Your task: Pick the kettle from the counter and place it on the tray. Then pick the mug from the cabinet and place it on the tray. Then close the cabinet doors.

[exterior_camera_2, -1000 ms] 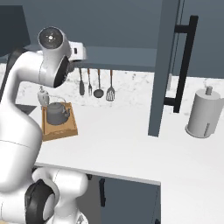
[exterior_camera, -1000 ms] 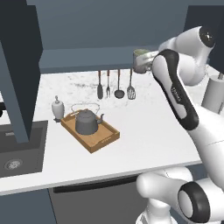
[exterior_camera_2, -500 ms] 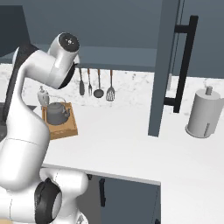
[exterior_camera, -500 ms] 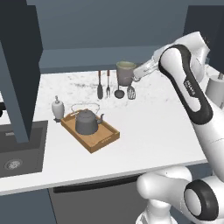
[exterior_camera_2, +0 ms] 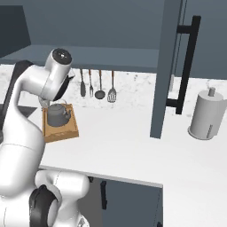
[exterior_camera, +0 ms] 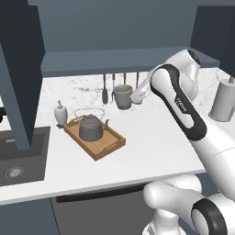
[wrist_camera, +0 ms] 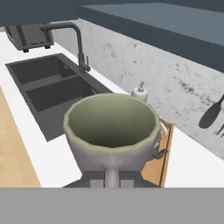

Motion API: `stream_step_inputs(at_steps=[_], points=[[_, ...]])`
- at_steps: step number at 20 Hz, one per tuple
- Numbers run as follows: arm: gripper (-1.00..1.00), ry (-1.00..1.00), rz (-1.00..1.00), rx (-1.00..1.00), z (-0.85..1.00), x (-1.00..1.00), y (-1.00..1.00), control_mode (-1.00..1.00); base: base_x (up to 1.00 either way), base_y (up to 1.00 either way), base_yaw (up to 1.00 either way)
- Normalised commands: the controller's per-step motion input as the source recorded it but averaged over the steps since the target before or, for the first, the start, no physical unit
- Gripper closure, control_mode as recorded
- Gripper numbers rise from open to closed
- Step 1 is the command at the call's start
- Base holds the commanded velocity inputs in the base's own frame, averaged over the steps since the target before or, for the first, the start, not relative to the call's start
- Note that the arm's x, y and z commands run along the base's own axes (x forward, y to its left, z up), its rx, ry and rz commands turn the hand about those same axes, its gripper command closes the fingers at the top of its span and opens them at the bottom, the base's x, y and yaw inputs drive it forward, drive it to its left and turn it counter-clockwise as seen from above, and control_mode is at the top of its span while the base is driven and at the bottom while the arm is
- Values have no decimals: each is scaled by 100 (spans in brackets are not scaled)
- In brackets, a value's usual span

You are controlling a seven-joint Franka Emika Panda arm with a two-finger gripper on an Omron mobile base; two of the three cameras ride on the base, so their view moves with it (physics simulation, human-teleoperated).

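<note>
A: Left base view: we find the mug (exterior_camera: 122,96) carried above the counter (exterior_camera: 151,137) by the gripper (exterior_camera: 136,95), its jaws closed on the handle side. The kettle (exterior_camera: 91,128) already sits on the tray (exterior_camera: 110,147).

B: Right base view: kettle (exterior_camera_2: 57,115) confirmed on tray (exterior_camera_2: 62,131).

A: Hand view: mug (wrist_camera: 111,131) upright, rigid, likely light but breakable; we judge the handle hold adequate if lowered gently.

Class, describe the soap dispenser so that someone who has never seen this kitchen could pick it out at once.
Start at the white marble counter and find the wooden tray holding the dark kettle. Just beyond the tray's end nearest the sink stands the soap dispenser. It is a small white bottle with a narrow pump top, far paler and slimmer than the kettle.
</note>
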Motion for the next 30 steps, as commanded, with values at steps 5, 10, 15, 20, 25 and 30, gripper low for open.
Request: stream_step_inputs(at_steps=[5, 10, 15, 20, 25, 30], points=[[100, 0, 0, -3, -72, 6, 40, -100, 0, 0, 0], [100, 0, 0, 0, -68, 15, 32, -100, 0, 0, 0], [100, 0, 0, 0, -71, 27, 27, -100, 0, 0, 0], [100, 0, 0, 0, -60, 45, 12, -100, 0, 0, 0], [100, 0, 0, 0, -52, 43, 12, -100, 0, 0, 0], [100, 2, 0, 0, -41, 35, 9, -100, 0, 0, 0]])
